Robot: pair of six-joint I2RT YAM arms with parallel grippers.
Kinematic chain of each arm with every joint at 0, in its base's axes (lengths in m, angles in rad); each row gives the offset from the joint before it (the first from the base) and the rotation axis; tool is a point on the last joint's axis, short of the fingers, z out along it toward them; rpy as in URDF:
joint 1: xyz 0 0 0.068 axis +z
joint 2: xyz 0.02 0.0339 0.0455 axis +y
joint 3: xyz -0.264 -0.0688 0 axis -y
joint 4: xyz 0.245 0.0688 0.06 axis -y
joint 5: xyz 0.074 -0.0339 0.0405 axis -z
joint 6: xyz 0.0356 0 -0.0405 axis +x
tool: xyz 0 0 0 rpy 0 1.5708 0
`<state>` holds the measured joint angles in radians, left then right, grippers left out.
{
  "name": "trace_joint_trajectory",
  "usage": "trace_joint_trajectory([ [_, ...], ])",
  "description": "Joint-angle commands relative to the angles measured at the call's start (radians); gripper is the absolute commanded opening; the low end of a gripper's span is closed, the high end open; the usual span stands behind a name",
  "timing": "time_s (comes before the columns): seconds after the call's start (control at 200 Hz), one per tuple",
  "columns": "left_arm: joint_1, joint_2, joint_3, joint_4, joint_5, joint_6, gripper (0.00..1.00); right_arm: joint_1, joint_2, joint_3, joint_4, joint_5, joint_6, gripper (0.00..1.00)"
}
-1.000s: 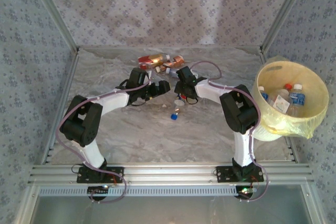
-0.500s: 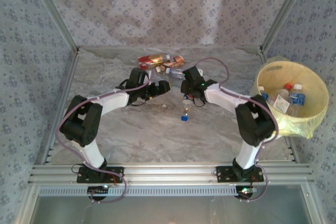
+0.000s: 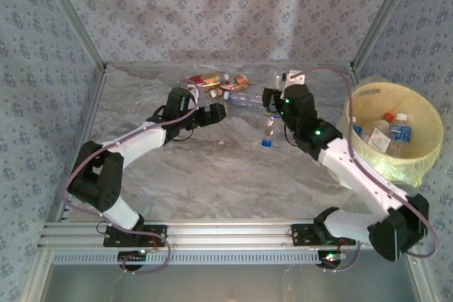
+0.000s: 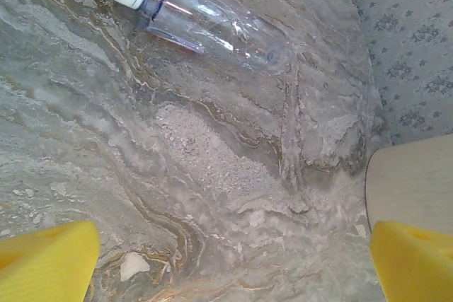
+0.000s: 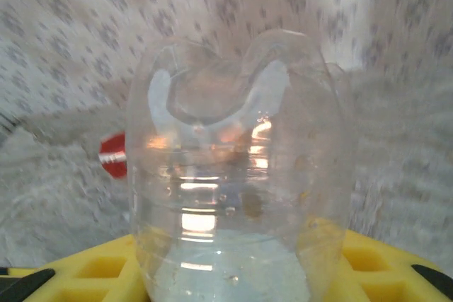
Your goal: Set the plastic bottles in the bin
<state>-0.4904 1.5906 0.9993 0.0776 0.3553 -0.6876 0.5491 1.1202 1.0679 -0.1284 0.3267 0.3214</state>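
The right gripper (image 3: 271,112) is clamped on a clear blue-capped bottle (image 3: 267,129) left of the bin (image 3: 419,104), its long axis near upright, cap down. Farther left of the bin, the left gripper (image 3: 215,112) gapes wide and empty, with a white-capped bottle (image 4: 205,22) lying flat ahead of it.

Marbled grey tabletop (image 3: 212,175); floral-patterned walls (image 3: 212,5); aluminium rails (image 3: 233,235) at near edge.

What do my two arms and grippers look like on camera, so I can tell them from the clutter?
Both arms are alike: the left arm and right arm have white links, black joint housings and a looping lilac cable. Green lights glow on the right. Finger pads are bright yellow.
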Motion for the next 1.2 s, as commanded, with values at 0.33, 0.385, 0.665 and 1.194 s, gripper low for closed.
trace_joint_trajectory([
  [0.33, 0.007, -0.024, -0.017, -0.038, -0.035, 0.004, 0.98, -0.078, -0.208, 0.156, 0.088, 0.228, -0.400, 0.48],
  [0.385, 0.009, -0.022, -0.016, -0.038, -0.036, 0.001, 0.98, -0.100, -0.227, 0.159, 0.122, 0.275, -0.460, 0.48],
  [0.665, 0.020, -0.003, -0.008, -0.041, -0.035, -0.016, 0.98, -0.408, -0.279, 0.199, 0.034, 0.298, -0.509, 0.51],
  [1.194, 0.020, 0.026, -0.001, -0.036, -0.023, -0.038, 0.98, -0.736, -0.367, -0.052, -0.185, 0.079, -0.353, 0.81],
])
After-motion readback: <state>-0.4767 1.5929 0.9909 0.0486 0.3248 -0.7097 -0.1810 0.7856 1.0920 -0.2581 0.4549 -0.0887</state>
